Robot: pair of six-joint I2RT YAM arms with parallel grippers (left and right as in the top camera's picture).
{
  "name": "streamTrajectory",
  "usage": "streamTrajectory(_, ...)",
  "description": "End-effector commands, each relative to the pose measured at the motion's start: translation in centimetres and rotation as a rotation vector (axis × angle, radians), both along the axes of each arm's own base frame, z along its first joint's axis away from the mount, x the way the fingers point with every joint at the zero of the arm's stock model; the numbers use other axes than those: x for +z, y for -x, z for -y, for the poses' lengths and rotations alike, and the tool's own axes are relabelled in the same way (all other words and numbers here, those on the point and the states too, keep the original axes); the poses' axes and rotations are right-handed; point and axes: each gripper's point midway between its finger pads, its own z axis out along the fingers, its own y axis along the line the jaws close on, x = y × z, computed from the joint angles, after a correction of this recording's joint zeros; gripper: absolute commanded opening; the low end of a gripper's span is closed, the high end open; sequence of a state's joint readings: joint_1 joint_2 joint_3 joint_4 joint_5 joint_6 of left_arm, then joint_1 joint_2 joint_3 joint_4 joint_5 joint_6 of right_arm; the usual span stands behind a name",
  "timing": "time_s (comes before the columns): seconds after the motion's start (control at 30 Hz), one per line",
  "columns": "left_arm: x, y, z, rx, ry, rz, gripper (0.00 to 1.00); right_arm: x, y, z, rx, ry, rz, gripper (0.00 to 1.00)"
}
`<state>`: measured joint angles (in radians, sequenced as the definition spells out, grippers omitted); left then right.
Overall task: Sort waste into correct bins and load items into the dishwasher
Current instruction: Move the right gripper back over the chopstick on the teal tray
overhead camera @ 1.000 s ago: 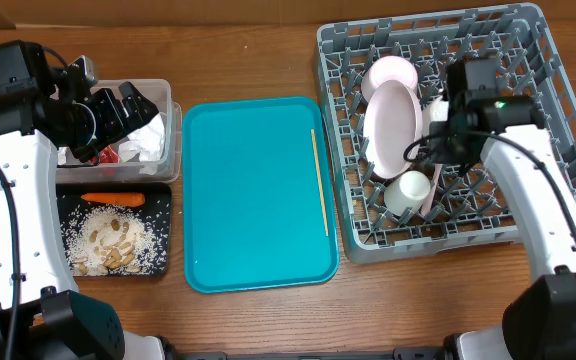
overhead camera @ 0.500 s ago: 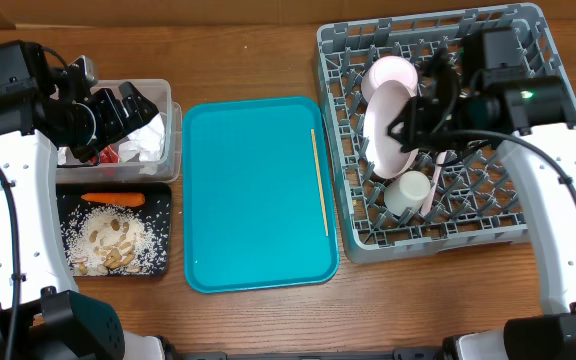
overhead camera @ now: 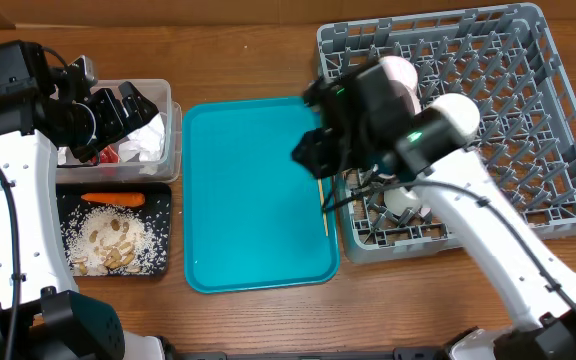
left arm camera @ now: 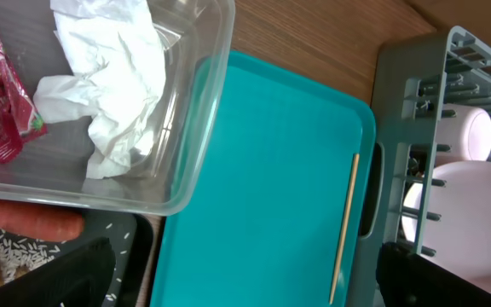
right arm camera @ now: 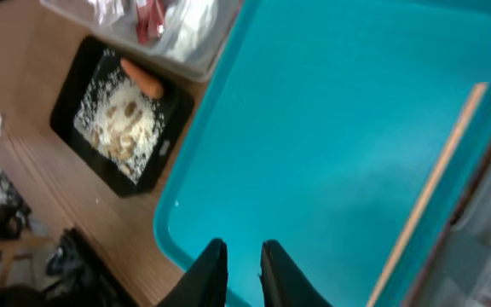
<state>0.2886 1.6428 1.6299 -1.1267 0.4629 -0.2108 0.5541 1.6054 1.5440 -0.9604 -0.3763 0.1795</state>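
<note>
Wooden stick (overhead camera: pixel 323 212): overhead, I see it lying along the right edge of the teal tray (overhead camera: pixel 248 200), just beside the dish rack (overhead camera: pixel 558 120). My right arm covers its upper half.

And the right gripper (overhead camera: pixel 310 152)?

From above it's a dark lump over the tray, and I can't read its jaws there. The left gripper (overhead camera: pixel 128 110) hangs over the clear tub (overhead camera: pixel 173 140).

Left wrist view?

Those jaws stand wide apart, holding nothing. Napkins (left arm camera: pixel 109 77) and the red wrapper (left arm camera: pixel 2 102) lie in the tub.

Right wrist view?

The two fingers nearly meet, with a slim gap and nothing between them. The stick sits off to their right, blurred, with its lower end cut off.

What worries you?

It's thin, flat and tight against the tray's rim. I judge that jaws this narrow could miss it, skid it along the rim or pinch the tray instead. The arm also hides most of the dishes in the rack, so I can't check my clearance there.
</note>
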Motion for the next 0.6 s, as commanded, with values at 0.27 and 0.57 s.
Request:
streamTrajectory(0.27, 1.6, -0.1, 0.0, 0.005, -0.013, 0.043, 1.00, -9.9, -2.3, -0.6, -0.209, 0.197, -0.011, 0.18)
streamTrajectory(0.57, 1.6, -0.1, 0.0, 0.005, -0.013, 0.043, 1.00, -14.9, -4.7, 0.1, -0.306, 0.315, 0.000, 0.18)
